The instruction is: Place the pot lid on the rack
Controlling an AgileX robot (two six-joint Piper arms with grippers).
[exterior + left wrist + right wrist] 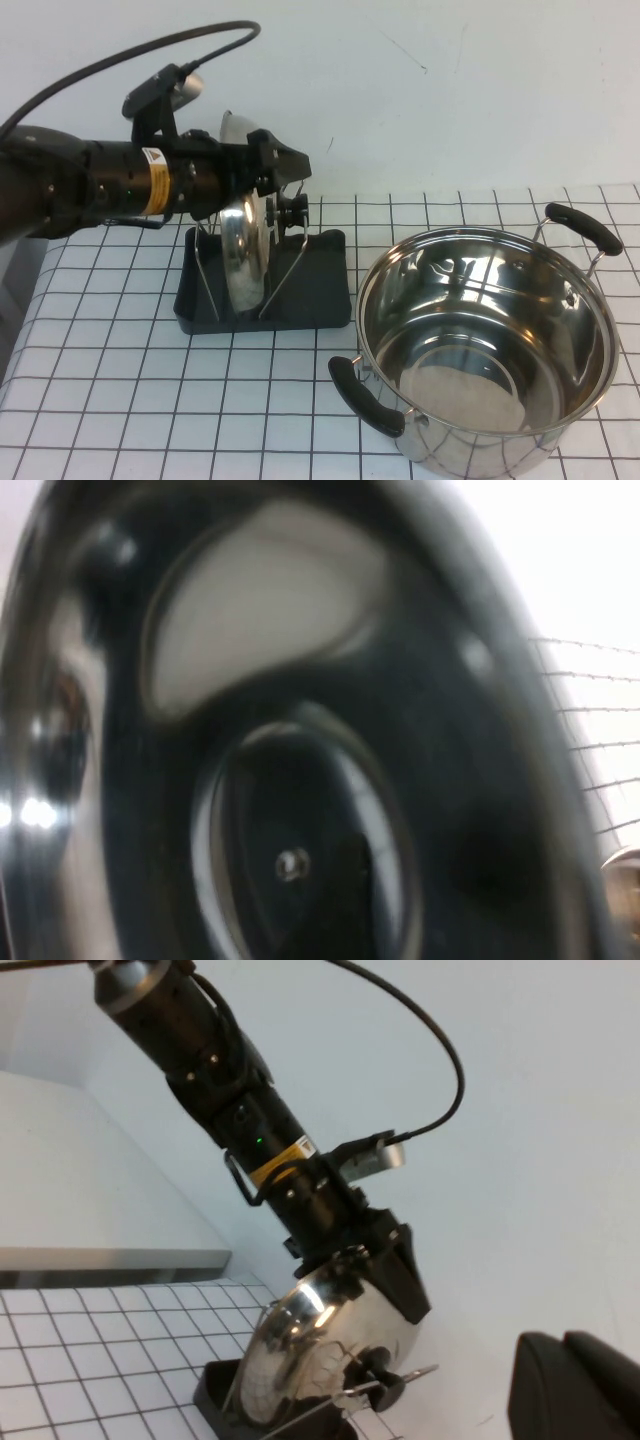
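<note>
The shiny steel pot lid (243,250) stands on edge between the wire loops of the dark grey rack (322,290), its black knob (296,212) pointing towards the pot. My left gripper (278,165) sits over the lid's top rim and is open. The left wrist view is filled by the lid's inner face (250,680). The right wrist view shows the lid (300,1350), the rack (215,1390) and the left arm from the side. My right gripper (565,1360) shows only at that view's edge, away from the rack.
A deep steel pot (490,340) with two black handles stands on the checked cloth to the right of the rack. A white wall rises behind the table. The left arm's cable (120,60) loops above it.
</note>
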